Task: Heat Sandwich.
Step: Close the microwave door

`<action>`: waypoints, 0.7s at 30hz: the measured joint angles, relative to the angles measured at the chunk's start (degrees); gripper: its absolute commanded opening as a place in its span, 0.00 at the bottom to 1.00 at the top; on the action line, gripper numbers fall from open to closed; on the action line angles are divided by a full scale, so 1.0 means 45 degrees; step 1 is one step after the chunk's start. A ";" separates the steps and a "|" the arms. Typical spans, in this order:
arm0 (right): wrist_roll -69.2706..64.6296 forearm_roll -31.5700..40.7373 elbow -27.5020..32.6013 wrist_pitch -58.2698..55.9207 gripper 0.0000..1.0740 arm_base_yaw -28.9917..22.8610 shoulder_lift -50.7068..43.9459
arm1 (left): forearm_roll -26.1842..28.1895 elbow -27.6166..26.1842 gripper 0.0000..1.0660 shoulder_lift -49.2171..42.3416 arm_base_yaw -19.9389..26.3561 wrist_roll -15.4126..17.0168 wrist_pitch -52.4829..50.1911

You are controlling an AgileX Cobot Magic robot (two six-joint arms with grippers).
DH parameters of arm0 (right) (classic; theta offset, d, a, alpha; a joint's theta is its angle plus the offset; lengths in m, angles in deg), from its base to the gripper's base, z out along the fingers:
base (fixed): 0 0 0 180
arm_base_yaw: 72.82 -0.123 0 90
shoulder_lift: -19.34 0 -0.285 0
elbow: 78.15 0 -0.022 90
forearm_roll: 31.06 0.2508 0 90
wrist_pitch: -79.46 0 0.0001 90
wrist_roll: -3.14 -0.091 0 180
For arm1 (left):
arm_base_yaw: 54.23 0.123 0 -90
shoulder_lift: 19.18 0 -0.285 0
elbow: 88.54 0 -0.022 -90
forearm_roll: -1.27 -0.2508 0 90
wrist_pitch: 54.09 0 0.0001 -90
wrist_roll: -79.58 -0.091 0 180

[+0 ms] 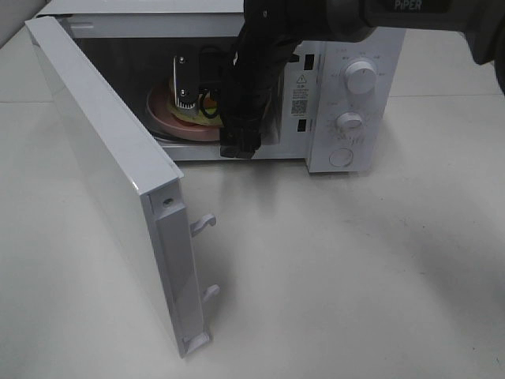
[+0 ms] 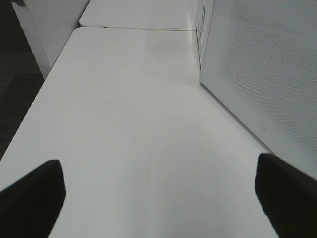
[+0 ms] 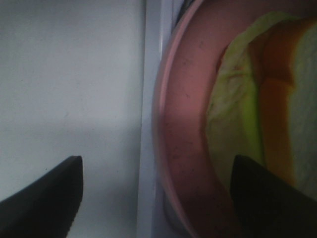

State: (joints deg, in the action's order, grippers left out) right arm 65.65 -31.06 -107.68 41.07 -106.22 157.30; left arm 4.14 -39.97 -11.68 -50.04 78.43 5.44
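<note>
The right end effector (image 3: 156,198), released inside the microwave (image 1: 347,95), straddled the rim of the pink plate (image 3: 181,124), the sandwich (image 3: 237,109) just beside it.

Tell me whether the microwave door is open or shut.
Open. The door stands out wide, leaving the plate and sandwich inside visible.

"PiPER" stands in pale letters on the black right arm (image 1: 430,24); the microwave (image 1: 379,103) stickers (image 1: 301,93) and dial marks are illegible
</note>
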 measured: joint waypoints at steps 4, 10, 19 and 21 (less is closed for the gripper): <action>0.0000 0.0000 0.0853 0.0395 0.71 0.0000 -0.0458 | 0.0000 0.0000 0.92 0.0000 0.0000 0.0000 0.0000; 0.0000 0.0000 0.2317 0.0993 0.71 0.0000 -0.1451 | 0.0000 0.0000 0.92 0.0000 0.0000 0.0000 0.0000; 0.0000 0.0000 0.4316 0.1681 0.71 0.0000 -0.2687 | 0.0000 0.0000 0.92 0.0000 0.0000 0.0000 0.0000; 0.0000 0.0000 0.4660 0.1719 0.71 0.0000 -0.2928 | 0.0000 0.0000 0.92 0.0000 0.0000 0.0000 0.0000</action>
State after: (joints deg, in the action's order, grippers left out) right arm 65.65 -31.06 -86.71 48.81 -106.22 144.12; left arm 4.14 -39.97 -11.68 -50.04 78.43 5.44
